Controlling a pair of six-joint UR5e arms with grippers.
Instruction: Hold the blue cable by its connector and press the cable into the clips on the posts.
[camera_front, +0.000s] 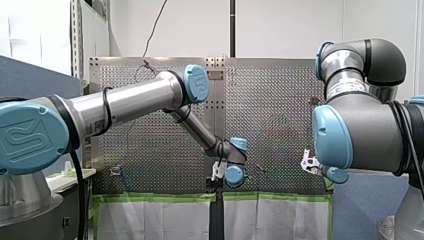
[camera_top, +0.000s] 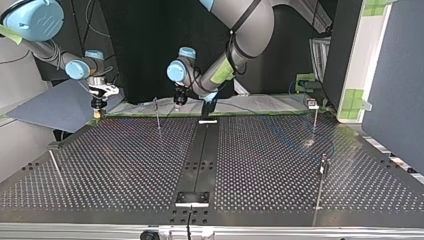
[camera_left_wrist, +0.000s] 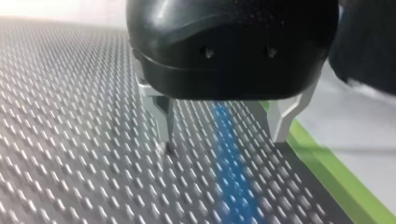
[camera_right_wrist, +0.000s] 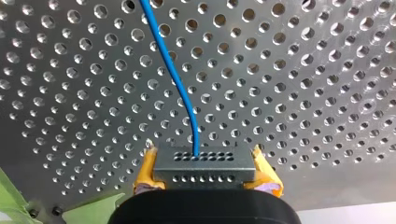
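**Right wrist view:** my right tool (camera_right_wrist: 203, 158) is clamped by its yellow pads (camera_right_wrist: 146, 167) on the grey connector (camera_right_wrist: 204, 169). The blue cable (camera_right_wrist: 174, 77) leaves the connector's front face and curves away over the perforated desk (camera_right_wrist: 303, 84). **Left wrist view:** well apart from the connector, my left tool (camera_left_wrist: 223, 139) hangs low with its metal fingers (camera_left_wrist: 163, 116) spread wide and empty. The cable runs above the desk between them, beside the green tape (camera_left_wrist: 327, 168). **Risks, as I judge them:** a pull from the connector on a slack cable could drag it sideways past a clip rather than into it. Too much tension could work the connector loose from the pads or bend a thin post (camera_top: 157, 114). The left fingers, so close to the desk, could catch a hole as they close. **Between views:** only the top and front views show the posts, the nearest standing between the connector and my left tool; neither wrist view shows any. The hold on the connector and the cable's lie are plain only at the wrists. In the top view I cannot trace the cable or make out the clips.
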